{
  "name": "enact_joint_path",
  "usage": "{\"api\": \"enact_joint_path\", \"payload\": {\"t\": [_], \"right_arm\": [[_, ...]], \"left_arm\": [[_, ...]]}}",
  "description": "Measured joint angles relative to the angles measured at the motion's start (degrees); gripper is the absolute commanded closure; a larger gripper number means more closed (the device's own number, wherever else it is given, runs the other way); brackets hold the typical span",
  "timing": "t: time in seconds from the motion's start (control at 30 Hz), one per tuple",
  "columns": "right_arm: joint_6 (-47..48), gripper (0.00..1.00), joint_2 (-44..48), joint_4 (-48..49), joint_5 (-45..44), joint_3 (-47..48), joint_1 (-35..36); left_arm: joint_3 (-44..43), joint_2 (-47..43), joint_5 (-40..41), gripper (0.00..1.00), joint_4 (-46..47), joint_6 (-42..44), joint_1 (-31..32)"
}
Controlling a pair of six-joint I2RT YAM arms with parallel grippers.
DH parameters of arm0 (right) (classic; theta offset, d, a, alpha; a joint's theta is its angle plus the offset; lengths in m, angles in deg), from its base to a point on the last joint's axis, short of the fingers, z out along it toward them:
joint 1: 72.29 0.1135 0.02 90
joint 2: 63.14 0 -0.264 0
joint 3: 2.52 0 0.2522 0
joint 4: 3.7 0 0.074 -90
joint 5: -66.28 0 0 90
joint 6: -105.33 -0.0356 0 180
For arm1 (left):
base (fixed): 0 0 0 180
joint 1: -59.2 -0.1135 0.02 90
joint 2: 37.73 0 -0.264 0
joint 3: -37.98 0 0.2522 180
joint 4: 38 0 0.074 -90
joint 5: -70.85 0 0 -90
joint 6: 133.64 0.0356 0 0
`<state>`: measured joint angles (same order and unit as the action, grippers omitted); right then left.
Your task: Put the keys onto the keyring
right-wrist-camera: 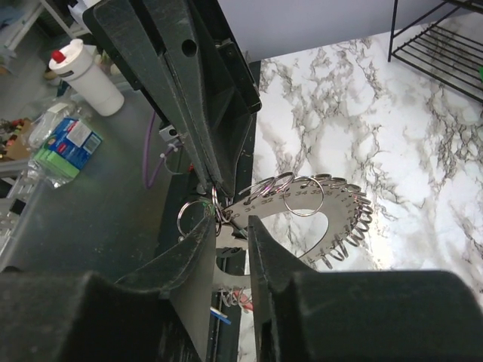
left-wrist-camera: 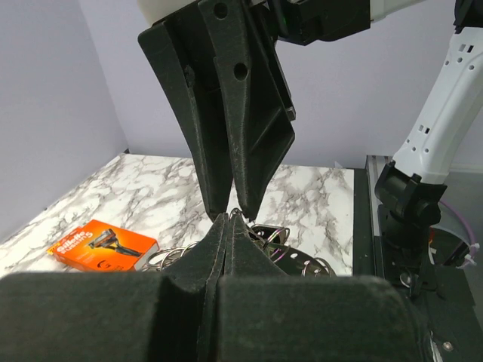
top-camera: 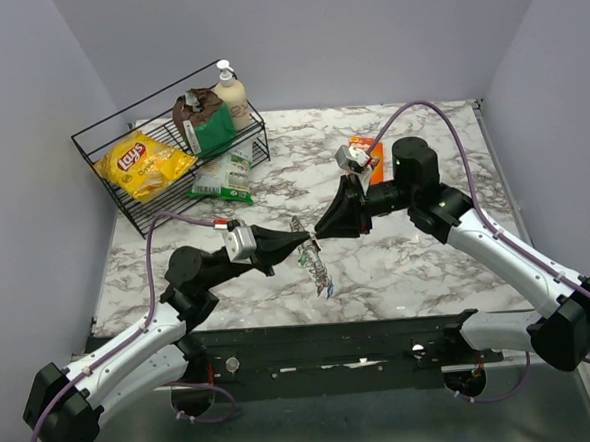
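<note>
The keyring point(top-camera: 316, 262), a flat numbered silver plate point(right-wrist-camera: 339, 207) edged with many small split rings, hangs in the air between my two grippers over the table's front middle. My left gripper point(top-camera: 304, 241) is shut on its edge, partway along; its fingertips point(left-wrist-camera: 230, 219) meet on the metal, and rings point(left-wrist-camera: 302, 260) show behind them. My right gripper point(top-camera: 322, 229) faces it tip to tip. Its jaws stand a little apart at the plate's middle part. Small red point(right-wrist-camera: 238, 302) and blue point(right-wrist-camera: 219, 314) bits hang below the plate. A green glint point(right-wrist-camera: 205, 202) shows at a ring. No whole key is visible.
An orange razor box point(top-camera: 367, 157) lies behind the right gripper and also shows in the left wrist view point(left-wrist-camera: 102, 245). A black wire basket point(top-camera: 100, 143) at the back left holds a yellow chip bag point(top-camera: 143, 163), a brown bag, a green packet and a pump bottle point(top-camera: 231, 95).
</note>
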<state>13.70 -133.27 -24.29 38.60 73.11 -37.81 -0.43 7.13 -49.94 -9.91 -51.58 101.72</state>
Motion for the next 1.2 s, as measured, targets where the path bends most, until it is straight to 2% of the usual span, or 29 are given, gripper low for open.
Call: {"api": "enact_joint_path", "payload": {"t": [0.07,0.1,0.13,0.57,0.77,1.2], "right_arm": [[-0.1,0.80,-0.3,0.0,0.0,0.0,0.0],[-0.3,0.88,-0.4,0.0,0.1,0.0,0.0],[-0.3,0.88,-0.5,0.0,0.1,0.0,0.0],[-0.3,0.92,-0.5,0.0,0.1,0.0,0.0],[0.1,1.00,-0.5,0.0,-0.1,0.0,0.0],[2.4,1.00,-1.9,-1.1,-1.1,0.0,0.0]], "left_arm": [[0.0,0.0,0.0,1.00,0.0,0.0,0.0],[0.0,0.0,0.0,1.00,-0.2,0.1,0.0],[0.0,0.0,0.0,1.00,-0.3,0.2,0.0],[0.0,-0.4,0.1,1.00,-1.0,1.0,0.0],[0.0,-0.7,0.1,1.00,-1.2,1.1,0.0],[0.0,-0.7,0.2,1.00,-1.0,1.0,0.0]]}}
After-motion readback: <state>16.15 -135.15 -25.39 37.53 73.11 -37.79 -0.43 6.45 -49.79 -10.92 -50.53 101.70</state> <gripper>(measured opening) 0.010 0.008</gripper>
